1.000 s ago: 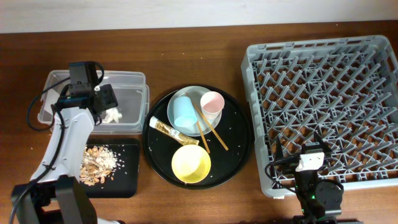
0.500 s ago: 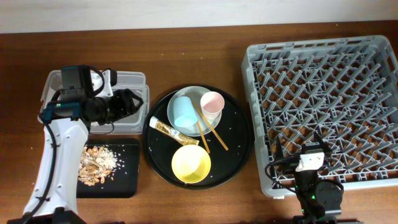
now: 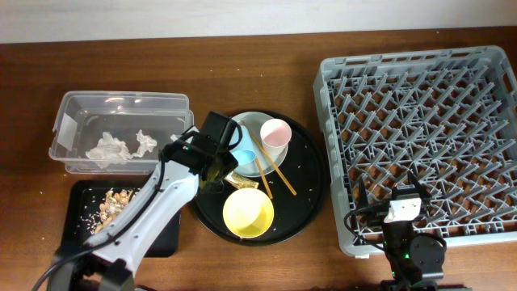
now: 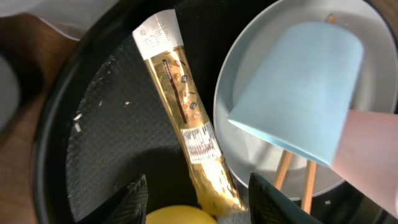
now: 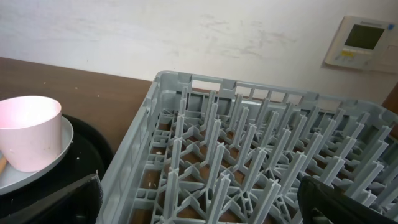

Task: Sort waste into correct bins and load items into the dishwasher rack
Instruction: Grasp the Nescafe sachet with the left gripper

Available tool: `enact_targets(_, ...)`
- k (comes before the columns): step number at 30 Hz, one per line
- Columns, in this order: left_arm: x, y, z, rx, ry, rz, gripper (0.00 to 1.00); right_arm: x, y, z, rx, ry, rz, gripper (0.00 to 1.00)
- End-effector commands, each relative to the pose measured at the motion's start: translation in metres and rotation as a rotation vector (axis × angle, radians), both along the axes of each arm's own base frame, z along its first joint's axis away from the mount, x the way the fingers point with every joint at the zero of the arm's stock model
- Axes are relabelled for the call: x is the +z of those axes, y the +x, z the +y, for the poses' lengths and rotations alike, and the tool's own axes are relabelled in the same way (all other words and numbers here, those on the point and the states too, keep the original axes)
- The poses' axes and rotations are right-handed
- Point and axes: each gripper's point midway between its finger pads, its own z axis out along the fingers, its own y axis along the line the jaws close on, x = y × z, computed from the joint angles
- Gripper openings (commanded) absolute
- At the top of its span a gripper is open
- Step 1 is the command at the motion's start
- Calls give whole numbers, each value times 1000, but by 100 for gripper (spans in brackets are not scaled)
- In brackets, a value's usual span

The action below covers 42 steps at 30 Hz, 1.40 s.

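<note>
Brown wood table (image 3: 242, 48). Left gripper (image 4: 202, 200) was at tub (image 3: 81, 109) a sec ago, now over round tray (image 3: 311, 182); napkin (image 3: 113, 145) lying in tub. Jaws about half open, gripping nothing. Wrapper (image 4: 186, 118) flat on tray, lower end well below fingertips. Right gripper (image 5: 199, 208) wide open, empty, at rack (image 3: 420, 129) edge.

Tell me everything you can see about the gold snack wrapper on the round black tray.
Thin, flat, shiny gold snack wrapper with brown specks and white printed labels. It lies diagonally on the round black tray, beside the plate, lower end by the yellow bowl. The open left gripper hovers above that end, not gripping.
</note>
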Motion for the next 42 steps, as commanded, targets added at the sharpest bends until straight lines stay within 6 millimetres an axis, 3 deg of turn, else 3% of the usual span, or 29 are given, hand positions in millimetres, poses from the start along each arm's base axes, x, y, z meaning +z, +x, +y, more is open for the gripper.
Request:
enact_targets(1, -29, -4, -1, 14, 17, 71, 52, -3, 0, 0, -1, -3, 4, 98)
enact_targets(6, -70, -3, -7, 7, 25, 152, 52, -3, 0, 0, -1, -3, 4, 98)
enact_targets(10, -78, -1, -8, 6, 30, 160, 50, -3, 0, 0, -1, -3, 4, 98)
enact_targets(13, -86, -2, -8, 6, 38, 176, 40, -3, 0, 0, -1, -3, 4, 98)
enact_targets(16, -86, -2, -8, -28, 47, 177, 18, -3, 0, 0, -1, -3, 4, 98)
enact_targets(18, -85, -5, -6, -30, 52, 186, 16, -3, 0, 0, -1, -3, 4, 98)
enact_targets(20, -74, -3, -7, -30, 41, 161, 15, -3, 0, 0, -1, -3, 4, 98)
enact_targets(24, -35, 1, -8, -48, 6, 69, 16, -3, 0, 0, -1, -3, 4, 98)
enact_targets(28, -15, 2, -9, -85, -3, 19, 17, -3, 0, 0, -1, -3, 4, 98)
enact_targets(32, 39, 6, -6, -96, -41, -143, 16, -3, 0, 0, -1, -3, 4, 98)
enact_targets(34, 75, 9, 9, -57, -17, -267, 16, -3, 0, 0, -1, -3, 4, 98)
enact_targets(36, 99, 16, 37, 30, 7, -356, 16, -3, 0, 0, -1, -3, 4, 98)
enact_targets(37, 109, 24, 61, 106, 3, -390, 16, -3, 0, 0, -1, -3, 4, 98)
enact_targets(40, 114, 45, 133, 316, -12, -432, 16, -3, 0, 0, -1, -3, 4, 98)
enact_targets(42, 102, 54, 169, 414, 14, -416, 16, -3, 0, 0, -1, -3, 4, 98)
